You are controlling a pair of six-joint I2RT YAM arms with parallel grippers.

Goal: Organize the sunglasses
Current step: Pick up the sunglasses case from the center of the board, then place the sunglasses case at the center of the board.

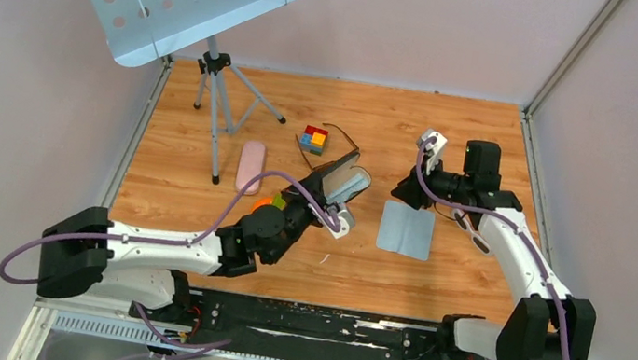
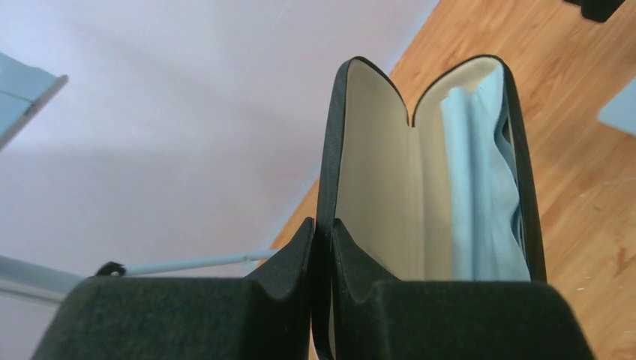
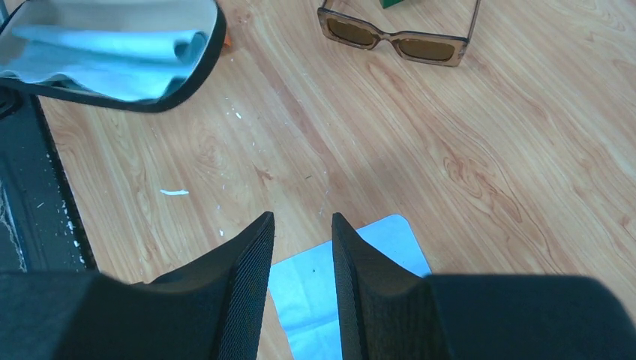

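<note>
The sunglasses (image 3: 394,37), with a brown frame and tinted lenses, lie unfolded on the wooden table; in the top view only their thin temple arms show behind the case. My left gripper (image 2: 323,229) is shut on the edge of the open black glasses case (image 2: 375,172) and holds it tilted above the table (image 1: 348,184). A light-blue cloth (image 2: 480,195) lies inside the case. My right gripper (image 3: 303,217) is open and empty, over the far edge of a second light-blue cloth (image 3: 375,247) lying flat on the table (image 1: 406,229).
A pink oblong case (image 1: 249,166) lies left of centre. A multicoloured cube (image 1: 313,139) sits by the sunglasses. A tripod (image 1: 215,90) with a perforated stand is at the back left. Something orange and green (image 1: 267,201) peeks out under the left arm.
</note>
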